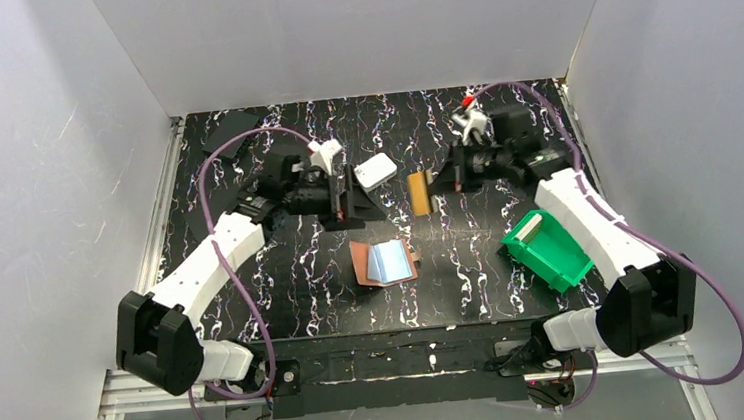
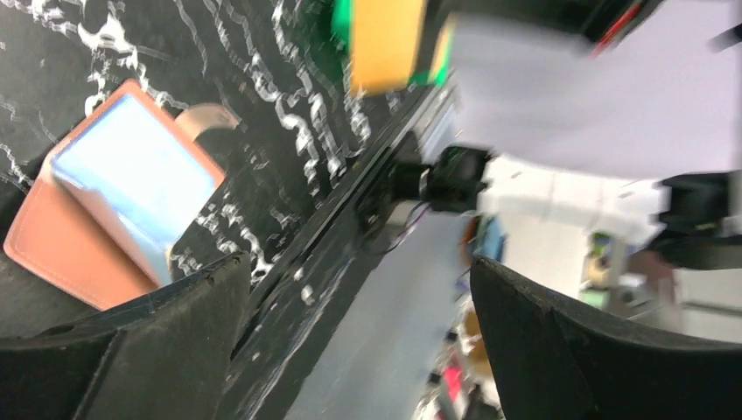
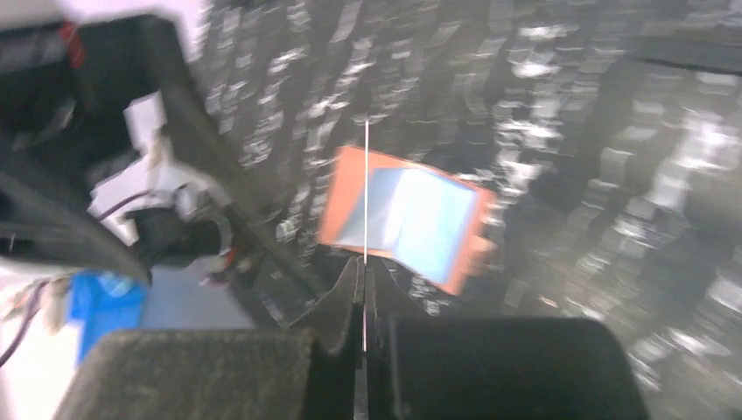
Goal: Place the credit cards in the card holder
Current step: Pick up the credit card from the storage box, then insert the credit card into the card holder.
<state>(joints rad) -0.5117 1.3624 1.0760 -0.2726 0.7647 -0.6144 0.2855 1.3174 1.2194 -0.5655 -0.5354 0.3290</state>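
Observation:
The card holder [image 1: 384, 262] lies open on the black marbled table, orange-brown with light-blue inner panels. It also shows in the left wrist view [image 2: 122, 201] and the right wrist view [image 3: 407, 214]. My right gripper [image 1: 438, 187] is shut on an orange credit card [image 1: 419, 192] and holds it above the table, behind and to the right of the holder. In the right wrist view the card [image 3: 365, 192] shows edge-on as a thin line between the shut fingers [image 3: 363, 280]. My left gripper [image 1: 349, 204] hangs open and empty behind the holder; its fingers [image 2: 131, 350] stand wide apart.
A white rounded box [image 1: 377, 172] sits just behind the left gripper. A green plastic bin [image 1: 547, 248] with something pale inside stands at the right, beside the right arm. White walls close in the table on three sides.

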